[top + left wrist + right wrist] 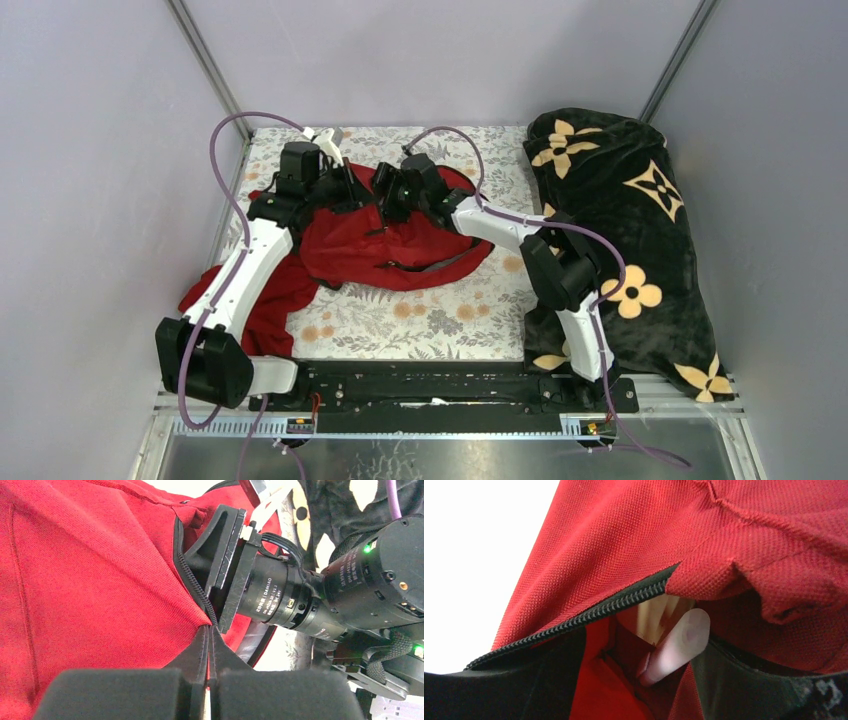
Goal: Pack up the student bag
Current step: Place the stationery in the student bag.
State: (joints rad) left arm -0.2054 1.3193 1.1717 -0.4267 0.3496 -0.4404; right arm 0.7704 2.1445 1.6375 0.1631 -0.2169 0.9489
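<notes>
The student bag, dark red with a black zipper, lies in the middle of the table. My left gripper is shut on the bag's red fabric edge right beside the zipper and holds the opening up. My right gripper reaches into that opening from the right and stands open, its dark fingers wide apart. Between them, inside the bag, lies a pale pink tube with cream sticks behind it. In the top view both grippers meet at the bag's far edge.
A black blanket with tan flower motifs fills the right side of the table. A thin red cloth lies under the left arm at the near left. A floral table cover shows in front of the bag.
</notes>
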